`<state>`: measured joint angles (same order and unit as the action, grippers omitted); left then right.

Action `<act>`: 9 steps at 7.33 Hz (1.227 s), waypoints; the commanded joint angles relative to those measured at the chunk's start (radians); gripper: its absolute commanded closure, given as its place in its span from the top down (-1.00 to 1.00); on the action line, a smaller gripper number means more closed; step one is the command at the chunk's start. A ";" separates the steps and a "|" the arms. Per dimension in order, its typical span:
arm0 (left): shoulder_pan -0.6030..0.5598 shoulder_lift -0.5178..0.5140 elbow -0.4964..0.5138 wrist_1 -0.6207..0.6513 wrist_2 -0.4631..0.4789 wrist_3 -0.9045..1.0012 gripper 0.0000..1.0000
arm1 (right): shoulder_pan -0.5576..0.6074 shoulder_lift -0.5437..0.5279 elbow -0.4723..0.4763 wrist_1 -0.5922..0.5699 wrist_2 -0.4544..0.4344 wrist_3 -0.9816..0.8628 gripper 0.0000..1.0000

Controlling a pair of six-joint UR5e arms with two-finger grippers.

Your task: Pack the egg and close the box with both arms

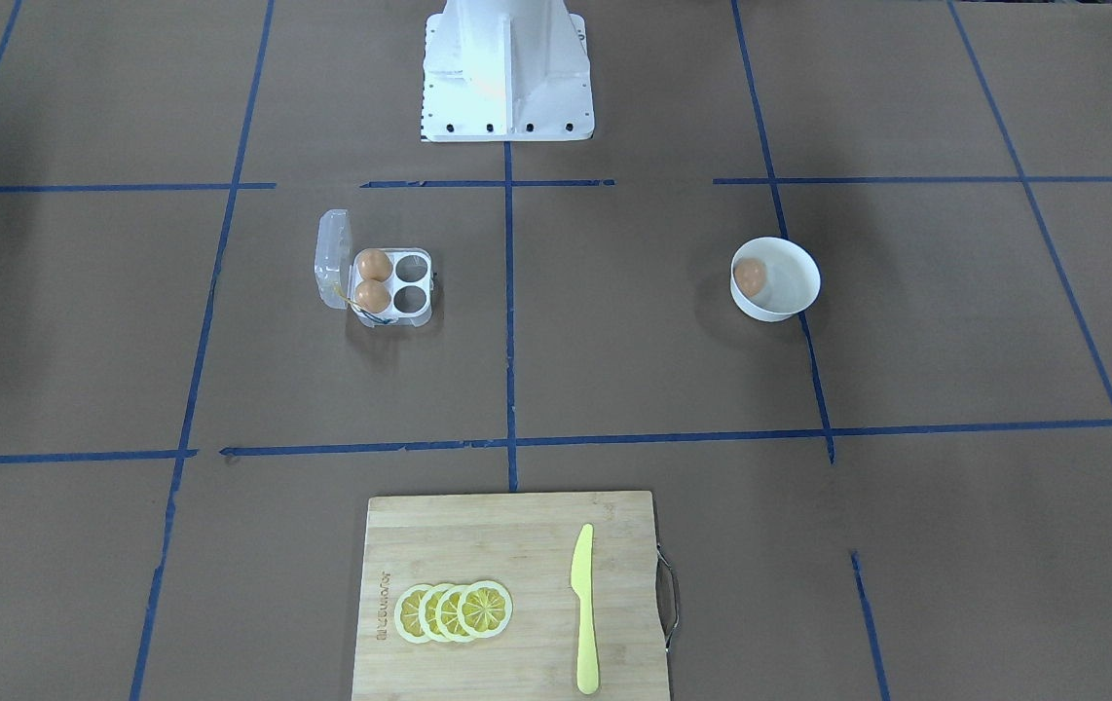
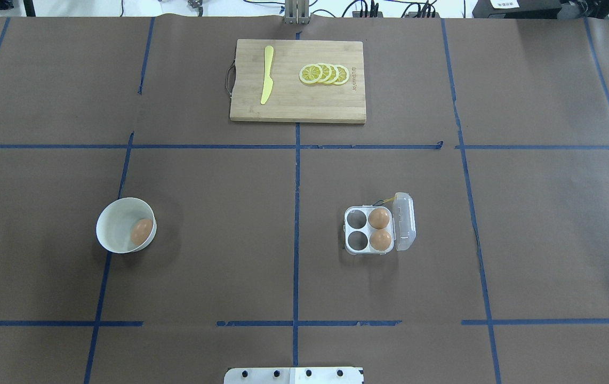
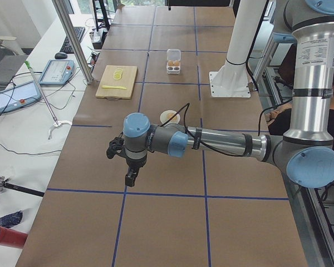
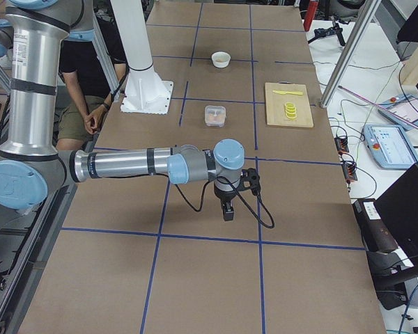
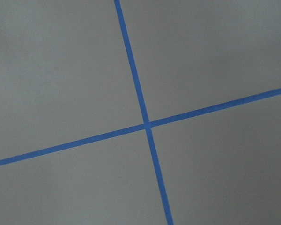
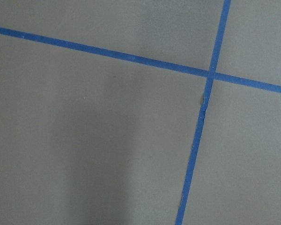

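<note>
One light-brown egg lies in the white bowl, on the overhead view's left. The clear box stands open with its lid tipped up. Two eggs fill the two cells beside the lid and the other two cells are bare. Both arms hang away from these things, out of the overhead and front views. The left gripper shows only in the left side view and the right gripper only in the right side view. I cannot tell whether either is open or shut. The wrist views show only brown table and blue tape.
A wooden cutting board with a yellow knife and several lemon slices lies at the table's far edge from the robot. The white pedestal stands at the robot's side. Blue tape lines grid the brown table.
</note>
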<state>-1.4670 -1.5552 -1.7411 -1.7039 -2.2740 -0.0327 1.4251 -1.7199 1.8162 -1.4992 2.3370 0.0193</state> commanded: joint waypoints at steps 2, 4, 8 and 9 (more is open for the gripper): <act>0.340 -0.023 -0.093 -0.153 -0.047 -0.264 1.00 | 0.000 -0.009 0.006 0.007 0.024 0.007 1.00; 0.501 -0.081 -0.091 -0.253 -0.047 -0.395 1.00 | -0.002 -0.007 0.003 0.005 0.025 0.008 1.00; 0.611 -0.126 -0.040 -0.385 -0.050 -0.457 0.62 | -0.006 0.000 0.005 0.008 0.025 0.097 1.00; 0.631 -0.129 -0.022 -0.390 -0.050 -0.493 0.50 | -0.006 0.000 0.002 0.007 0.025 0.096 1.00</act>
<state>-0.8592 -1.6719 -1.7829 -2.0818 -2.3234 -0.4962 1.4194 -1.7202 1.8195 -1.4918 2.3623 0.1119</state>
